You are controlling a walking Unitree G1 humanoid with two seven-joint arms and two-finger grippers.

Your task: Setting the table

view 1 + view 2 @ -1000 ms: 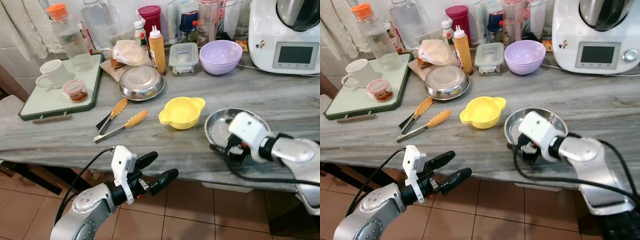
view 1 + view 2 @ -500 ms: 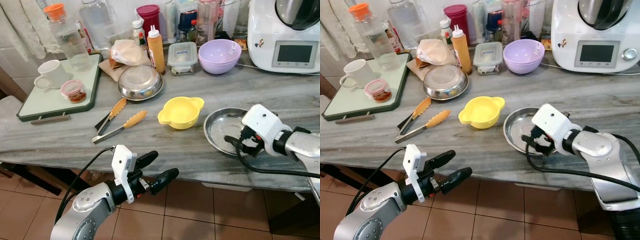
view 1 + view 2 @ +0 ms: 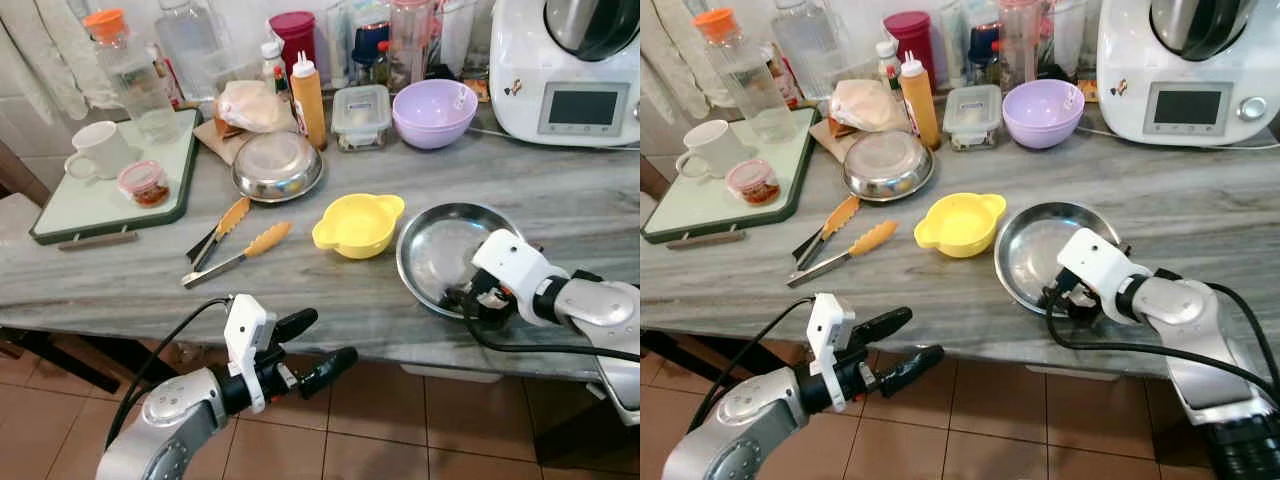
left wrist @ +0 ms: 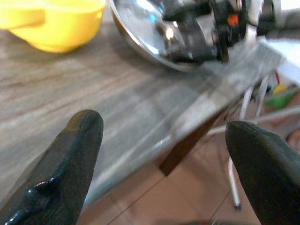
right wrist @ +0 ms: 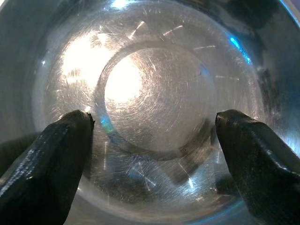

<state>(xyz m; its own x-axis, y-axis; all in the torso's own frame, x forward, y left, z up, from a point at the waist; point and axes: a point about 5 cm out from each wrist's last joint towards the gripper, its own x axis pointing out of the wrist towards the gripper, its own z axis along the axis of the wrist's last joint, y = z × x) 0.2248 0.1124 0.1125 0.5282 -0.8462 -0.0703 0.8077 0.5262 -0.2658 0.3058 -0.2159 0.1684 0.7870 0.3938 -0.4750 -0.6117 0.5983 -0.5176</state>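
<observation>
Grey marble surface (image 3: 560,205), crowded along the back wall. Right claw (image 3: 468,300) at the near rim of the steel plate (image 3: 437,250), fingers spread wide in the wrist view with the plate's bowl between them; grip on the rim not clear. Plate near the front edge, just beside the yellow bowl (image 3: 358,223). Left claw (image 3: 312,345) low before the edge, open wide, holding nothing. Likely step: taking up the plate; next, a firm pinch on the rim. Counted: two steel dishes, one yellow bowl, two stacked purple bowls (image 3: 434,112), one pair of tongs (image 3: 236,241), one mug (image 3: 97,148).
</observation>
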